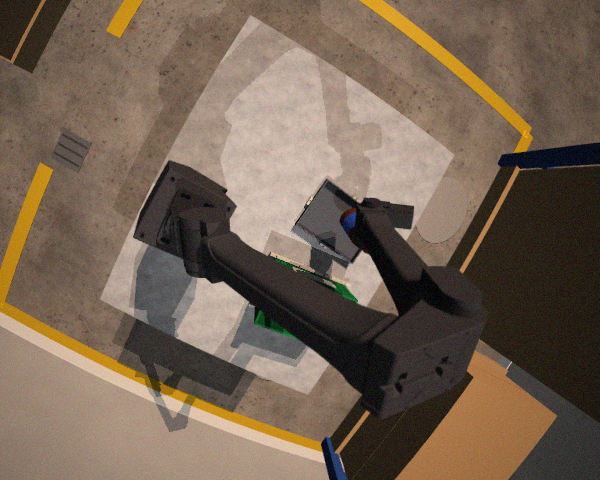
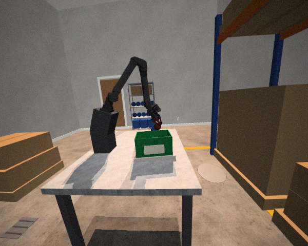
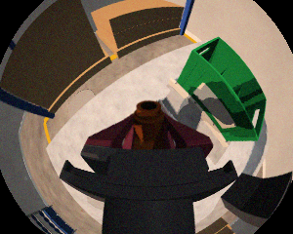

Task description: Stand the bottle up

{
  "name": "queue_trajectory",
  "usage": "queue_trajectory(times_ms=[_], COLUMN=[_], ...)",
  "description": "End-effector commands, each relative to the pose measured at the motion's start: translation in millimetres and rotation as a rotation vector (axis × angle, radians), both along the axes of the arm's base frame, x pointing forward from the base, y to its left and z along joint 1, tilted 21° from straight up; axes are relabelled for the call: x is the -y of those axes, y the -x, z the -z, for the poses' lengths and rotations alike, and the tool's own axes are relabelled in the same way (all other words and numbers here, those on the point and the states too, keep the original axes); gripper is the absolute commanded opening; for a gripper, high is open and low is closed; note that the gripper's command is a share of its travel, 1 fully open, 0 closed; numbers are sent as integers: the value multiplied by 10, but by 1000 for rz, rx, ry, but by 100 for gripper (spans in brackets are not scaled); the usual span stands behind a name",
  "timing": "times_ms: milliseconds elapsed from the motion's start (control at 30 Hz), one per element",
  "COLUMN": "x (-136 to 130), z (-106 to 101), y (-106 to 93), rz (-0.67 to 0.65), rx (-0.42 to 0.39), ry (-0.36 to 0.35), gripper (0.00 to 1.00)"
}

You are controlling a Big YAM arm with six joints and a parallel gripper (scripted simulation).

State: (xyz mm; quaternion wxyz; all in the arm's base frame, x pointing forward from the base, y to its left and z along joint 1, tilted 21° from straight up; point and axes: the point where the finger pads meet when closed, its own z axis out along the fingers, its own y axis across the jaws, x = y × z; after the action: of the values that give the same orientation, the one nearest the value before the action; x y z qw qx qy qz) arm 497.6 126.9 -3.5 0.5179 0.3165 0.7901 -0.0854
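Robot arm (image 1: 155,206) (image 2: 103,129) stands at left on a pale table (image 1: 279,113) (image 2: 122,191) (image 3: 98,122), reaching over a green crate (image 1: 347,291) (image 2: 140,148) (image 3: 195,73) beside a shallow gray tray (image 1: 321,211). Farther right, a brown bottle (image 1: 348,219) (image 2: 157,126) (image 3: 149,109) with a blue section leans over the tray's near-right side, its contact with the tray impossible to confirm. At its upper part, the gripper (image 1: 363,210) (image 2: 157,120) (image 3: 148,134) grasps the bottle, mouth exposed. Its glasslike body looks stiff, smooth, possibly slippery and breakable; its weight is unknown. The narrow upper part offers a sensible hold, though the heavier-looking lower body could swing or twist, calling for gentle righting and a level base before release.
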Motion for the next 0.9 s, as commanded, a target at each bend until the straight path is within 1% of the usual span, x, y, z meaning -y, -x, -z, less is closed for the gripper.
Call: queue_trajectory(times_ms=[0,300,467,500,633,867], x=[-81,-74,-76,-78,-83,-83], z=[15,16,-3,-96,-47,-45], y=[5,24,-3,-25,-3,-3], rz=[-19,-7,-2,2,-1,0], rx=[24,60,71,89,82,83], ry=[16,43,45,36,43,41], gripper=[0,0,0,0,0,0])
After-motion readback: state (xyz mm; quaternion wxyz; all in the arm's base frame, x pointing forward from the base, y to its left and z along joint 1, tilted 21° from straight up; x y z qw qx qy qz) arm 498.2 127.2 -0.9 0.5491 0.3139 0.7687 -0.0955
